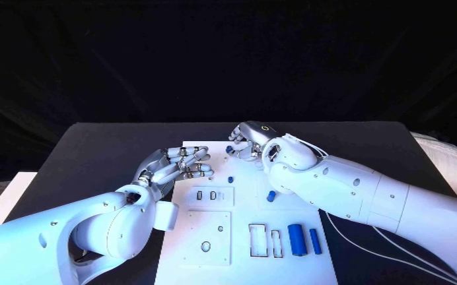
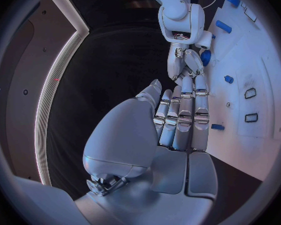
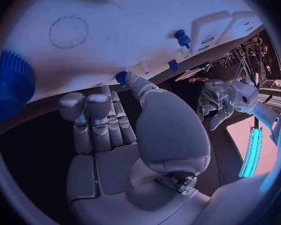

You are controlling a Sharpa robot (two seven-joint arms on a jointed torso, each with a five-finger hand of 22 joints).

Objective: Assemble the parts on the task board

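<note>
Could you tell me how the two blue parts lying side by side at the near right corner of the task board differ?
The wider blue part is clearly thicker than the slim blue part, and looks slightly longer. The wider blue part lies next to the rectangular cutouts, while the slim blue part lies nearer the right edge of the task board. Both are blue and lie flat, roughly parallel.
</note>
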